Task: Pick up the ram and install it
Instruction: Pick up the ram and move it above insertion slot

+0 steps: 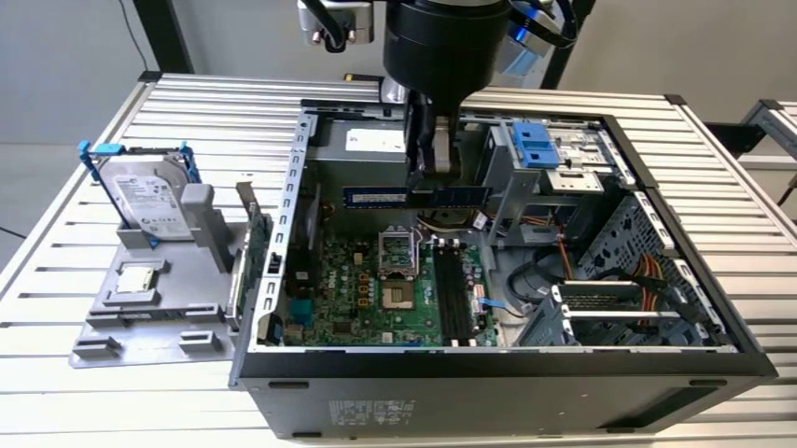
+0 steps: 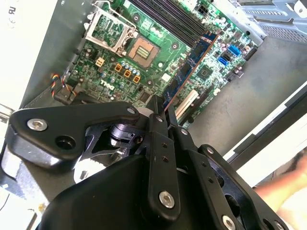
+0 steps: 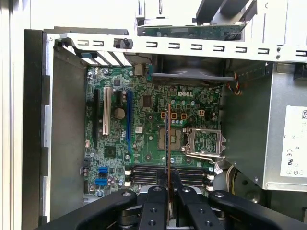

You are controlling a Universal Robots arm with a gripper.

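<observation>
My gripper [image 1: 436, 187] is shut on the ram [image 1: 386, 197], a long narrow stick held level and on edge above the open computer case [image 1: 498, 359]. The stick hangs over the far part of the motherboard [image 1: 361, 299], above the processor socket [image 1: 396, 254] and across the black memory slots [image 1: 451, 297]. In both wrist views the ram shows edge-on, running out from between the black fingers: ram [image 2: 192, 62] from gripper [image 2: 160, 103], ram [image 3: 167, 139] from gripper [image 3: 168, 175]. The memory slots [image 3: 144, 173] lie just under the fingertips in the first wrist view.
A grey holder [image 1: 137, 317] at the exterior view's left carries a hard drive [image 1: 149, 201], a square silver processor chip [image 1: 134, 280] and an upright green expansion card [image 1: 256, 243]. Inside the case are a power supply [image 1: 361, 145], a blue-fronted drive cage [image 1: 536, 145] and cables [image 1: 598, 271].
</observation>
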